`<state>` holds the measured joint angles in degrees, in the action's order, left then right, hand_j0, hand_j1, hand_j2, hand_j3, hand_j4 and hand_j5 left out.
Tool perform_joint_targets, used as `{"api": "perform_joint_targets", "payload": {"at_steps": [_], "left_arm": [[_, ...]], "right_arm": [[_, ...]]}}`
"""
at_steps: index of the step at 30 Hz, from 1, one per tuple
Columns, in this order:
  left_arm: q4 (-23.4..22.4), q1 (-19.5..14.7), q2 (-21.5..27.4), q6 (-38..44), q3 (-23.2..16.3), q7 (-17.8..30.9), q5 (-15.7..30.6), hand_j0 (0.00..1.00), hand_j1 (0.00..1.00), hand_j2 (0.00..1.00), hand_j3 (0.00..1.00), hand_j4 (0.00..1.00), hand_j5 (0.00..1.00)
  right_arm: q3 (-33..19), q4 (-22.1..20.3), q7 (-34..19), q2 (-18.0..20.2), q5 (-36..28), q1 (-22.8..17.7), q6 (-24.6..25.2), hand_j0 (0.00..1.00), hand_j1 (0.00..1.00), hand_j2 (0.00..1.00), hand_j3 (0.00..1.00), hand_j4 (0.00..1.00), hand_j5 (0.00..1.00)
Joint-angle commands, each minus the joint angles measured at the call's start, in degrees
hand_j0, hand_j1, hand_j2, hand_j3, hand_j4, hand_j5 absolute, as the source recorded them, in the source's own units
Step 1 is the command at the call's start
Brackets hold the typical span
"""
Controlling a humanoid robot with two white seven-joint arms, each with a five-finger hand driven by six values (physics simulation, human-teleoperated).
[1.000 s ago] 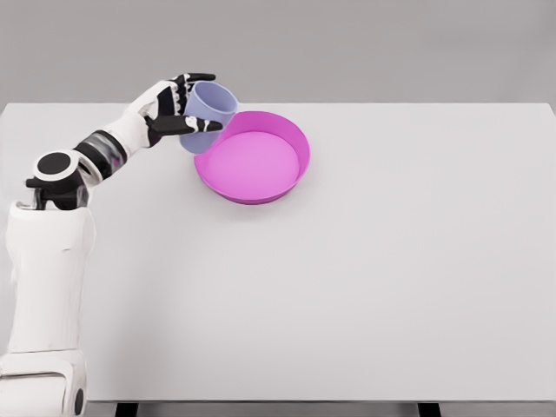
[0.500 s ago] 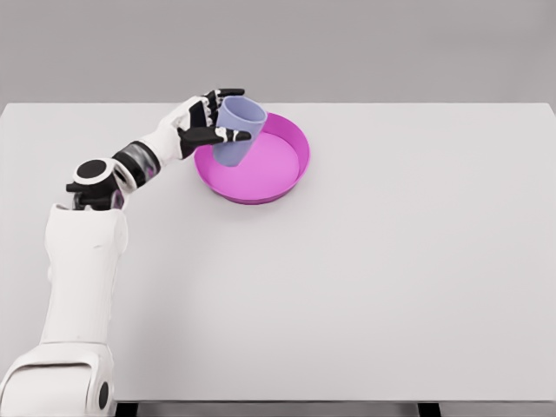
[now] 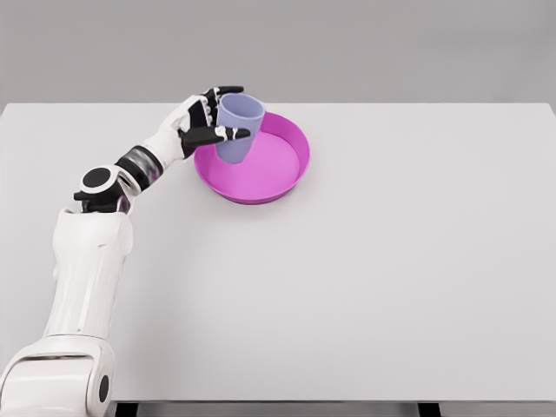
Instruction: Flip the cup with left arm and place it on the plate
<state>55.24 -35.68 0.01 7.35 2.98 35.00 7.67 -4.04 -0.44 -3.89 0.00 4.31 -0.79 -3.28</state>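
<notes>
Across the whole lower view runs one white table (image 3: 365,287), flat, set against a plain grey backdrop (image 3: 365,43). Two dark supports (image 3: 427,408) show under its near edge (only their tops are visible).

Next in size is the left arm (image 3: 87,261), white with dark joints. It enters at the lower left corner, rises along the left side, bends at a black-and-white elbow joint (image 3: 97,181), and reaches up and rightward toward the far middle of the table. One arm only is in view.

One plate (image 3: 291,174) is present: a round magenta dish with a raised rim, resting flat on the far half of the table, left of centre. Its floor is bare over the right and near portions.

One cup (image 3: 237,130) is present: pale lavender, mouth upward, close to upright with a slight lean. It sits over the left part of the plate, its base inside the rim line; whether the base touches the plate floor cannot be told from this angle.

The left hand (image 3: 204,122) is closed around the cup from the left side. One finger (image 3: 228,89) wraps behind the cup's rim, and the thumb (image 3: 228,134) crosses its front wall, partly covering it. Nothing else stands between the camera and the cup.
</notes>
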Motion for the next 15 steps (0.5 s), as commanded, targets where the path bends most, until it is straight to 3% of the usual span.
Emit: {"api": "perform_joint_targets", "payload": {"at_steps": [1,5,15], "left_arm": [[-0.1,0.0,0.0,-0.4,0.0,0.0,2.2,0.67,0.67,0.67,0.67,0.67,0.67],[-1.6,-0.1,0.0,-0.1,-0.3,0.0,4.2,0.67,0.67,0.67,0.67,0.67,0.67],[-3.9,-0.5,0.0,0.2,-0.4,0.0,4.4,0.68,0.68,0.68,0.68,0.68,0.68]], "right_arm": [[0.0,0.0,-0.1,0.0,0.0,0.0,0.0,1.0,1.0,1.0,1.0,1.0,1.0],[0.0,0.0,-0.1,0.0,0.0,0.0,0.0,1.0,1.0,1.0,1.0,1.0,1.0],[0.0,0.0,0.0,0.0,0.0,0.0,0.0,1.0,1.0,1.0,1.0,1.0,1.0]]}}
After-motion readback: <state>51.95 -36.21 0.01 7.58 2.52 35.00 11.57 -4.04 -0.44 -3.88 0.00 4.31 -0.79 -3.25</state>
